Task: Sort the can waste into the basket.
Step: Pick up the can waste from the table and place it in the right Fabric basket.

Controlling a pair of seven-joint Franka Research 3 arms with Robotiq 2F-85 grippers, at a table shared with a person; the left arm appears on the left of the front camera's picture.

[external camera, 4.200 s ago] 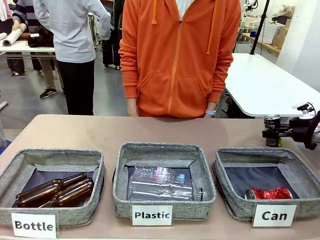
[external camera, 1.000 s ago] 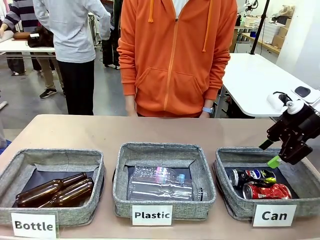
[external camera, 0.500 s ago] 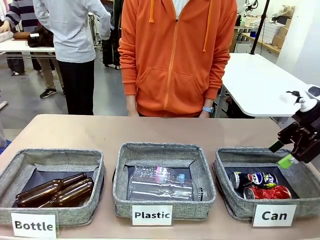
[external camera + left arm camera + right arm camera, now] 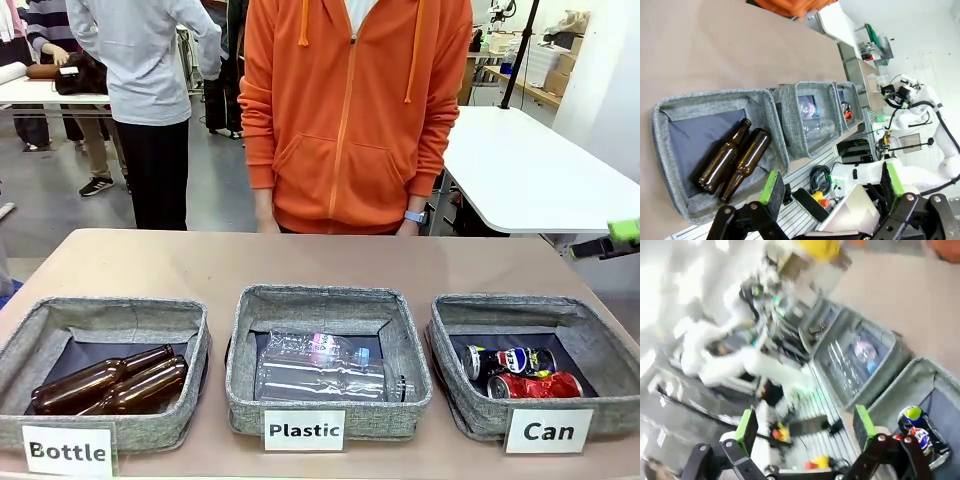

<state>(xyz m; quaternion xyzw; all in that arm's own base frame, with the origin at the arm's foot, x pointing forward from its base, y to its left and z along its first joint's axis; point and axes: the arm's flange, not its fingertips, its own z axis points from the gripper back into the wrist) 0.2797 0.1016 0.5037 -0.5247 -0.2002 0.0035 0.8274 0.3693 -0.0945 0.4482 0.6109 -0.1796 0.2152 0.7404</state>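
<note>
- On the left of the worktop (image 4: pixel 200 262) stands the grey bin labelled "Bottle" (image 4: pixel 102 370). Two brown glass bottles (image 4: pixel 110 381) lie in it side by side.
- The left end effector (image 4: pixel 832 187) is seen in its wrist view, above the near edge of the worktop. Its two green-padded fingers (image 4: pixel 771 186) are wide apart and nothing is between them.
- In the middle stands the bin labelled "Plastic" (image 4: pixel 328 362), with two clear plastic bottles (image 4: pixel 325 366) lying flat inside.
- Behind the worktop, at the far side, a person in an orange hoodie (image 4: pixel 352 110) stands with arms hanging down.
- On the right is the basket (image 4: pixel 535 363) labelled "Can". Both cans lie in it, close to the front wall: the dark blue-black can (image 4: pixel 507 358) on its side, and the crushed red can (image 4: pixel 535 385) touching it, just in front.
- The right end effector (image 4: pixel 805 425) is seen in its blurred wrist view, above the basket. Its fingers (image 4: pixel 746 424) are spread apart and hold nothing. In the front view one green pad (image 4: pixel 625 230) shows at the right edge, high above the basket and apart from it.
</note>
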